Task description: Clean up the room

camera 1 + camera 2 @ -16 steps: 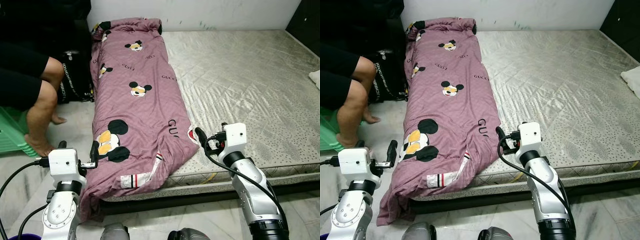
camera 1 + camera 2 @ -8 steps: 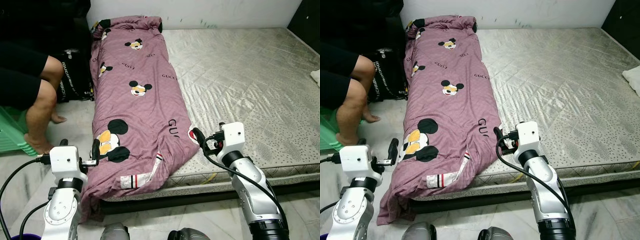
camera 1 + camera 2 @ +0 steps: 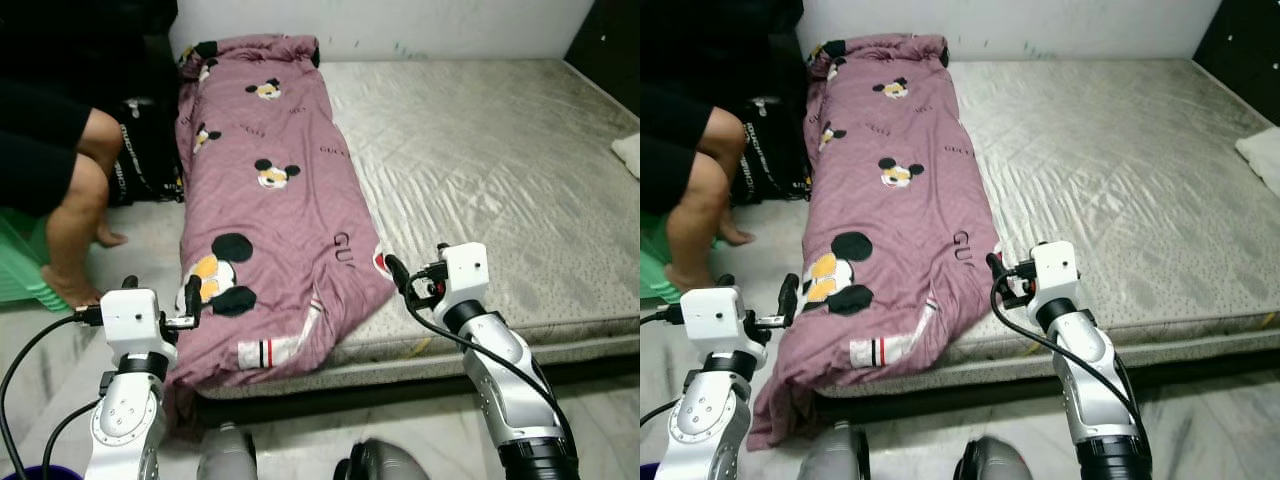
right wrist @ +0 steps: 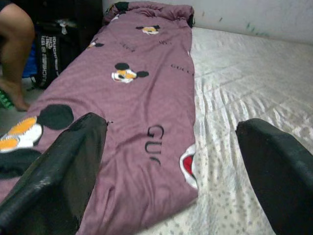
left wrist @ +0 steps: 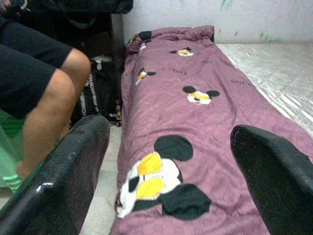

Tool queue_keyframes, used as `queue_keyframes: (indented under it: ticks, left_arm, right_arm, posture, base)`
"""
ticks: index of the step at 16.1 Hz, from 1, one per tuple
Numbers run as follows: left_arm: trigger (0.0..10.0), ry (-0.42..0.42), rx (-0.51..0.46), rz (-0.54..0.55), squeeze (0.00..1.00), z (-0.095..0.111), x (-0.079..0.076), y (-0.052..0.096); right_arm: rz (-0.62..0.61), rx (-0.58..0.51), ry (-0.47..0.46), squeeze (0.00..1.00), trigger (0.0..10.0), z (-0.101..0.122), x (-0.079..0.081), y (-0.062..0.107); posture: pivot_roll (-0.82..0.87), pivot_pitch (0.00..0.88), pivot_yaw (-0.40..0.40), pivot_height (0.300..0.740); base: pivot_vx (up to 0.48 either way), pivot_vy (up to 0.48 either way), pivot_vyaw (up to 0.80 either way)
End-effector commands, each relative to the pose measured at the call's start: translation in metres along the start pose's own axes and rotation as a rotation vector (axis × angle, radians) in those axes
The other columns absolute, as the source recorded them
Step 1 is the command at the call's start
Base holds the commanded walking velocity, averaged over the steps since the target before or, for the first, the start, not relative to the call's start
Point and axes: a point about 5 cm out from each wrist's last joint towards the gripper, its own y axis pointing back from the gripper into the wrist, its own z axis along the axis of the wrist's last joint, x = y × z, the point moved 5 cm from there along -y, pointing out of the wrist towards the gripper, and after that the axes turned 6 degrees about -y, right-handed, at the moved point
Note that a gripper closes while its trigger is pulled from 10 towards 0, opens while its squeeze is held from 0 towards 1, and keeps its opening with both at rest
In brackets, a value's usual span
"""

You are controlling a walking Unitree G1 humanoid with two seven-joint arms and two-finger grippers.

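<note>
On the far left we see a person's bare legs (image 3: 75,215) on a green stool (image 3: 22,270), cut off above the thigh, with a black bag (image 3: 150,160) just beside them against the bed, its lettering too small to read. Next comes our left gripper (image 3: 160,300), raised at the bed's left front corner with its jaws spread wide and holding nothing; the left wrist view looks between the two black fingers (image 5: 63,171) straight at the purple blanket (image 3: 270,200). That blanket, printed with cartoon mice, lies folded in a long strip along the left side of the mattress (image 3: 500,150), its near end drooping over the front edge toward the floor. Compared with a second ago the whole scene has hardly shifted and the bed's front edge sits slightly higher, so we judge the camera has moved back a little; the blanket itself has not been disturbed, and both arms stay lifted much as they were. We take this as backing away from the bed, nothing yet grasped. Further right, our right gripper (image 3: 400,280) hovers over the blanket's near right corner, jaws equally wide and empty. At the far right edge a pale thing (image 3: 628,152) on the mattress is clipped by the frame, and we cannot tell what it is.
</note>
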Motion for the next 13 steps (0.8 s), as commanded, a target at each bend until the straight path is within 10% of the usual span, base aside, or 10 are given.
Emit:
queue_keyframes:
  ticks: [1, 13]
  left_arm:
    - [10.0, 0.002, 0.024, 0.002, 0.00, -0.0049, 0.0003, 0.0000]
    - [10.0, -0.007, 0.014, 0.009, 0.00, -0.0032, -0.0001, -0.0018]
  right_arm:
    - [0.011, 0.000, 0.011, 0.00, 10.0, 0.0032, 0.0019, -0.0014]
    - [0.054, 0.013, 0.030, 0.00, 10.0, 0.0006, 0.0088, -0.0047]
  posture:
    - [-0.02, 0.035, -0.035, 0.613]
    - [-0.01, 0.032, -0.040, 0.583]
  base:
    - [0.000, 0.000, 0.00]
    - [0.000, 0.000, 0.07]
